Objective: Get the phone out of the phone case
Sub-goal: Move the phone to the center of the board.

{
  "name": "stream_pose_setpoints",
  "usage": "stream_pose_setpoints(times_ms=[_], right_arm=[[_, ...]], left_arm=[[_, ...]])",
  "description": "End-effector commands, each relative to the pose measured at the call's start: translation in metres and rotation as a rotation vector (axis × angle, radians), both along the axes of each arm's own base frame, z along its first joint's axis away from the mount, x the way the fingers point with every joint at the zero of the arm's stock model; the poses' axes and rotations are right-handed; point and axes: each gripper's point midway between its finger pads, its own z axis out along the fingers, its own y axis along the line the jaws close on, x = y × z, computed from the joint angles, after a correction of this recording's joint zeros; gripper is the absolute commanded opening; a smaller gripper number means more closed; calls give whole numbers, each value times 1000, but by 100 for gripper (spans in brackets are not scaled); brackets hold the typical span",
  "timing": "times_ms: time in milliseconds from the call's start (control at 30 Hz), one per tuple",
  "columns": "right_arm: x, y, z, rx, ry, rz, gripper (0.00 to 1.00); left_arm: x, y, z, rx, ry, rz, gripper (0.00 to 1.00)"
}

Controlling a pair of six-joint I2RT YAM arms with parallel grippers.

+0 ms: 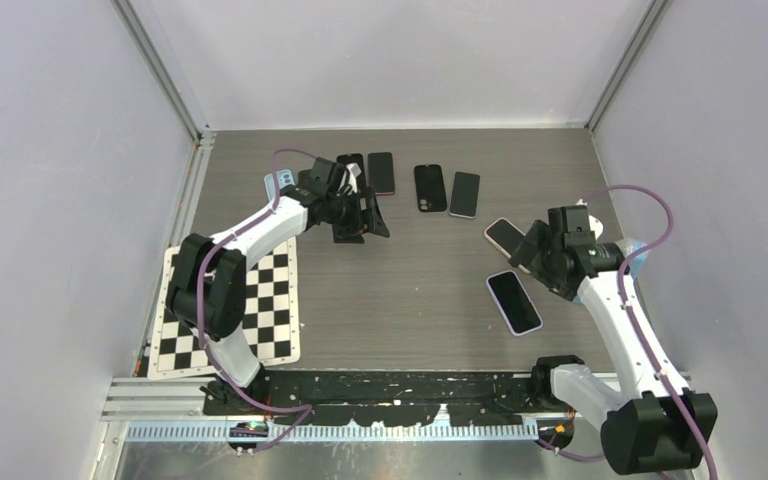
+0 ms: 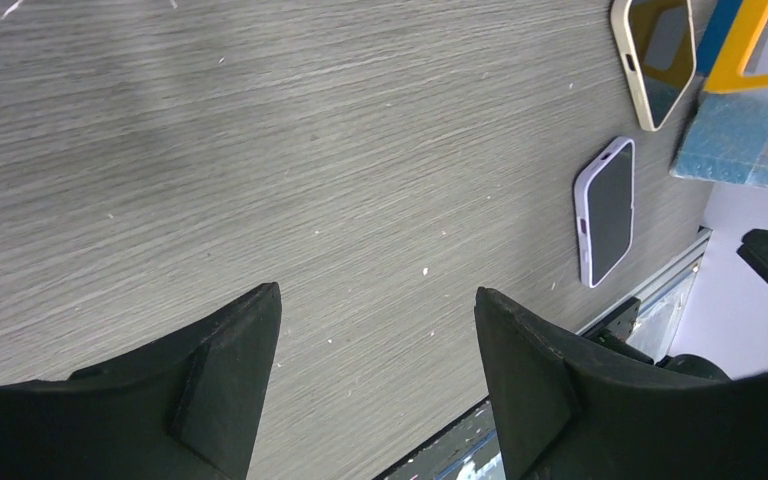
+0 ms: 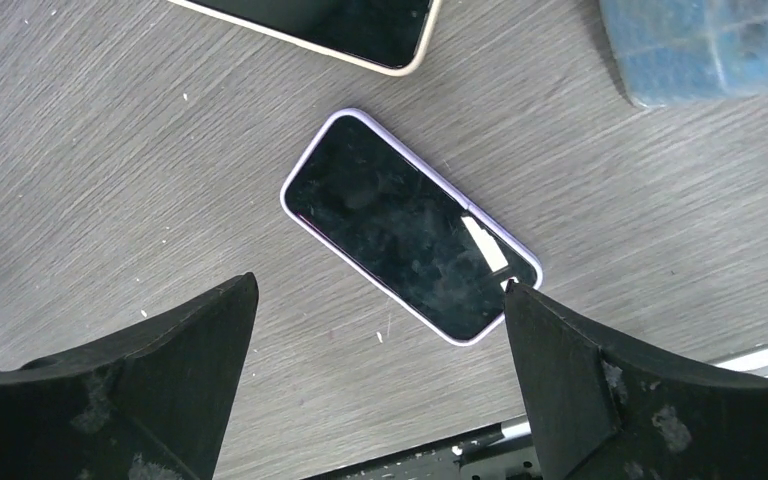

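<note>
The grey wood-grain table [image 1: 400,290] looks smooth, so a nudge would likely slide anything lying flat on it. The black-screened phone in its lilac case [image 3: 410,225] lies flat, screen up, at the front right, near a cream-cased phone [image 3: 330,20]. The right gripper [image 3: 380,300] hovers over it, jaws wide apart and empty. The left gripper [image 2: 377,292], also apart and empty, is well away over bare table. Working alone, the right fingers may skate off the thin rim, shove the phone into its neighbour, or pinch case and phone together

Glossy phone [image 3: 410,226] (table [image 3: 110,150] seemingly matt wood)
</note>
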Motion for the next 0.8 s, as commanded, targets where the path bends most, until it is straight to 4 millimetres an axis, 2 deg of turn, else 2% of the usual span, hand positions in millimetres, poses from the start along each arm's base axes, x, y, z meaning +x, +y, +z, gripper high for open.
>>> stream_pose_setpoints(times_ms=[0, 133, 267, 300, 467, 567, 600, 767], right_arm=[[-3, -7, 5, 25, -21, -63, 100], [13, -5, -7, 113, -29, -109, 100], [28, -14, -41, 133, -8, -134, 100], [26, -16, -50, 126, 24, -134, 100], [36, -22, -58, 73, 26, -78, 100], [35, -20, -74, 86, 67, -61, 100], [36, -13, -82, 124, 88, -49, 100], [24, -2, -109, 183, 161, -55, 100]], left_arm=[[10, 6, 18, -20, -94, 0, 73], [11, 7, 17, -31, -83, -2, 73], [14, 7, 19, -35, -87, 2, 72], [15, 8, 20, -36, -88, 6, 72], [17, 11, 17, -34, -86, 7, 72], [19, 11, 14, -43, -74, 12, 73], [20, 11, 13, -47, -71, 14, 73], [26, 11, 12, -63, -63, 20, 72]])
